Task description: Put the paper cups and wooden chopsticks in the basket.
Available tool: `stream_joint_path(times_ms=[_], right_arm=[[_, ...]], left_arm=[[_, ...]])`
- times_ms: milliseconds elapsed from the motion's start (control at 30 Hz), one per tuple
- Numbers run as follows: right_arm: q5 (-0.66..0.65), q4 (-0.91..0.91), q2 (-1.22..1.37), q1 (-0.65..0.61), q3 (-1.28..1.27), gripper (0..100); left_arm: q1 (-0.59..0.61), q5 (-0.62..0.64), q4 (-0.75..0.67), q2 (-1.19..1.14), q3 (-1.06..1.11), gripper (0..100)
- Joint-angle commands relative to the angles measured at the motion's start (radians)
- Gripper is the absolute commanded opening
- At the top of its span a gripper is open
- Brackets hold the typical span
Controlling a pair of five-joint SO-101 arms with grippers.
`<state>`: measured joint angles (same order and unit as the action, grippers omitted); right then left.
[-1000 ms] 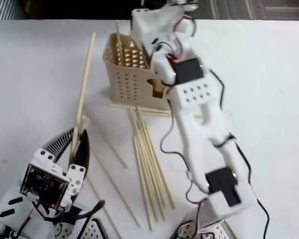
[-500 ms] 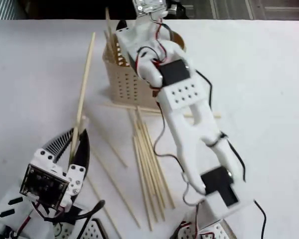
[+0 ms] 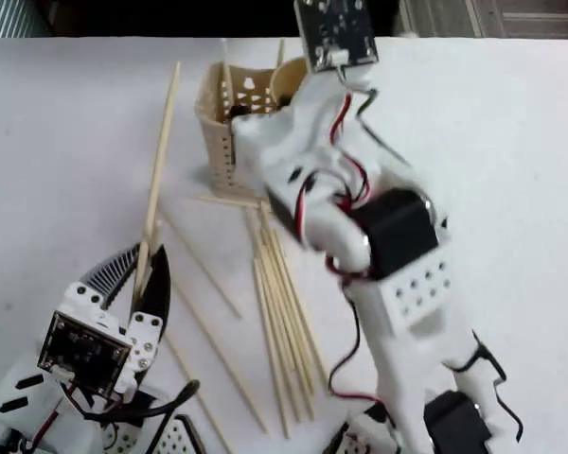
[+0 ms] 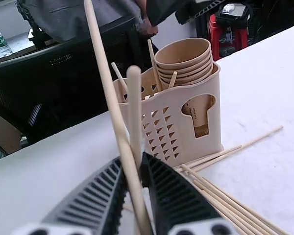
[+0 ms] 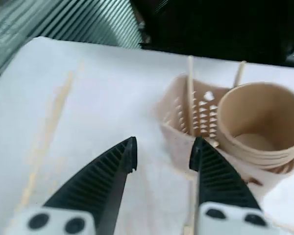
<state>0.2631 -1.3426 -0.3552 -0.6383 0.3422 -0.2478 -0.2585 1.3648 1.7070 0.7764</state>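
Observation:
A perforated beige basket (image 3: 225,142) stands at the back of the white table with stacked paper cups (image 4: 183,56) and a few upright chopsticks in it. My left gripper (image 3: 144,270) sits near the front left, shut on two wooden chopsticks (image 4: 108,88); the longer one (image 3: 161,151) points toward the basket. My right gripper (image 5: 162,152) is open and holds nothing, up in the air short of the basket (image 5: 186,112) and cups (image 5: 259,122). A bundle of loose chopsticks (image 3: 282,322) lies on the table in front of the basket.
The right arm's raised body (image 3: 388,255) hangs over the middle and right of the table. Single chopsticks (image 3: 204,270) lie between the bundle and my left gripper. More sticks (image 4: 225,200) lie at the basket's foot. The table's far edge runs just behind the basket.
The right arm has pulled back from the basket and lifted, its wrist now higher and nearer the front. The left arm and its chopsticks have not moved.

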Motion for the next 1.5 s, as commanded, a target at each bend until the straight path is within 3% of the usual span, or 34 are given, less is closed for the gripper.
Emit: stream_joint_path(times_ms=[0,300,567,900,1167,1467], right_arm=[[0.046,-0.028,-0.071,-0.074,0.052,18.3],[0.066,-0.183,-0.142,-0.045,0.008,18.3],[0.066,-0.148,-0.148,0.154,-0.37,18.3],[0.074,0.214,-0.148,0.374,-0.804,18.3],[0.189,0.449,-0.148,0.613,-0.959,18.3],[0.221,0.547,-0.148,0.638,-1.016,18.3]], left_arm=[[0.008,0.009,-0.018,0.004,0.002,2],[0.01,0.009,-0.071,0.004,-0.005,2],[0.01,0.009,-0.249,-0.002,0.003,2],[0.01,0.011,-0.713,-0.166,0.173,2],[0.004,0.011,-1.082,-0.348,0.172,2],[0.002,0.011,-1.395,-0.625,0.138,2]])
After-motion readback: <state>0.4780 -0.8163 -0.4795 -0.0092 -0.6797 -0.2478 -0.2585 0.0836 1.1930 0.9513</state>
